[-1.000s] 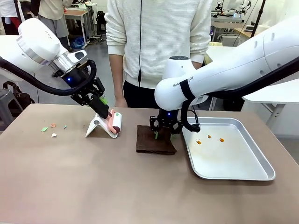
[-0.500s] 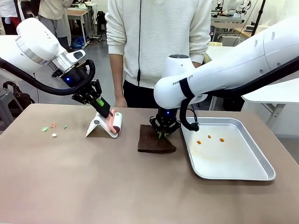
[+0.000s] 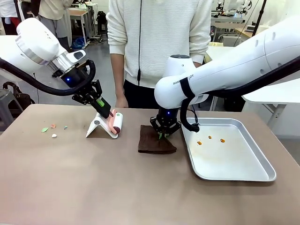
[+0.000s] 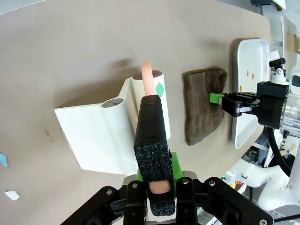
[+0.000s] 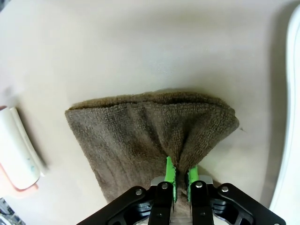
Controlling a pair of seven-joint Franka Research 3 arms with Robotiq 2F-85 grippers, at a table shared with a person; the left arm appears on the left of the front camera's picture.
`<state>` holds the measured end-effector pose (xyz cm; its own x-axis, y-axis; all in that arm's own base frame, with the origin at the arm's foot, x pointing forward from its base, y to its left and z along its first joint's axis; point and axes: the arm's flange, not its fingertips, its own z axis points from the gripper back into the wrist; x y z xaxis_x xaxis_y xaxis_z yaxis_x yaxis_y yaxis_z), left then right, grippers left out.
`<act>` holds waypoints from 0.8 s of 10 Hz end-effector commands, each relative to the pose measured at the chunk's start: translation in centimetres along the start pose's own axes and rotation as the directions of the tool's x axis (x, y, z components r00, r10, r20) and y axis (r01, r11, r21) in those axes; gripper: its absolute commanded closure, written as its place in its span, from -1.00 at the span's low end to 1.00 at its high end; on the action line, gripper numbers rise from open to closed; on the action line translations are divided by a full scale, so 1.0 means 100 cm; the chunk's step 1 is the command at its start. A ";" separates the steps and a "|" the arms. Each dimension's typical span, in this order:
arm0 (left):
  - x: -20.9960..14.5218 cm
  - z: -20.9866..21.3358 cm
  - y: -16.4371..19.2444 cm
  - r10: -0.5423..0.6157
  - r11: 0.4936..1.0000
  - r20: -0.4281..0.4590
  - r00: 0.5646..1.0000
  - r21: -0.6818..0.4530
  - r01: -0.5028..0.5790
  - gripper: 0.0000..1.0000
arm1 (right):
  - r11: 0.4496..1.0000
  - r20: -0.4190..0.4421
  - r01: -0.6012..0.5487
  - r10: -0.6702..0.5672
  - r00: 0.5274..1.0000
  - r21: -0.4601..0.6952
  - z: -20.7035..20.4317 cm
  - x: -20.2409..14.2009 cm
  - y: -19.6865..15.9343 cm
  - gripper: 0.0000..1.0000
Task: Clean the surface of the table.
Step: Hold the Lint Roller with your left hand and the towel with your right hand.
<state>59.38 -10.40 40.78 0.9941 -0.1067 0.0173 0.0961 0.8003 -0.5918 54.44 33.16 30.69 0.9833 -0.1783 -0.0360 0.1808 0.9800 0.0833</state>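
Brown-taupe table (image 3: 93,187) fills the foreground. Robot arms work from either side. A person (image 3: 159,42) in a white knit sweater stands at the far edge.

Left arm comes in from the left. Left gripper (image 3: 106,113) tilts down over the far-left part of the table, jaws clamped on the pink handle (image 4: 146,70) of a lint roller (image 3: 117,123). From the left wrist camera, the handle runs between the two black-padded fingers and its far end pokes out past their tips. The roller's white drum rests against a white stand (image 3: 96,125), which sits on the tabletop.

Right arm crosses to the middle of the table. Right gripper (image 3: 162,135) points straight down, jaws almost together, green pads pinching a fold of a brown cloth (image 3: 157,145). From the right wrist camera, the fabric is drawn into a ridge where the pads bite, and the rest of the cloth lies flat on the table. The cloth sits between the roller and the tray, near both. Its edge does not touch the tray.

A silver metal tray (image 3: 262,176) lies on the right half of the table, with a few orange crumbs (image 3: 209,138) near its far-left corner.

Small scraps (image 3: 52,129), green, pink and white, lie loose on the table at the far left, apart from the stand.
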 end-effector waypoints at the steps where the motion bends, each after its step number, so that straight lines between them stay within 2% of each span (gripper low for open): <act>1: -0.003 0.005 -0.007 -0.026 0.999 0.017 1.000 -0.042 0.026 1.00 | 0.998 -0.033 0.012 -0.011 0.999 0.054 -0.003 0.001 -0.010 1.00; 4: -0.015 0.016 -0.013 -0.029 0.987 0.058 0.998 -0.154 0.038 1.00 | 0.953 -0.088 0.047 -0.022 0.996 0.299 0.022 0.001 -0.044 1.00; 5: -0.015 0.017 -0.012 -0.026 0.982 0.025 0.999 -0.185 0.030 1.00 | 0.933 -0.094 0.057 -0.025 0.995 0.355 0.029 0.001 -0.056 1.00; 7: -0.024 0.029 -0.008 -0.048 0.964 0.017 0.999 -0.260 0.051 1.00 | 0.848 -0.130 0.034 0.041 0.991 0.528 0.047 -0.006 -0.081 1.00; 8: -0.032 0.041 -0.003 -0.080 0.939 0.011 0.997 -0.335 0.079 1.00 | 0.769 -0.172 0.025 0.111 0.979 0.639 0.057 -0.013 -0.093 1.00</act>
<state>57.77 -9.43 43.79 0.9899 -0.1342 0.0455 0.1201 0.6242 -0.7719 53.83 26.11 35.51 0.9768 -0.1479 -0.1547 0.2115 0.7786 0.5909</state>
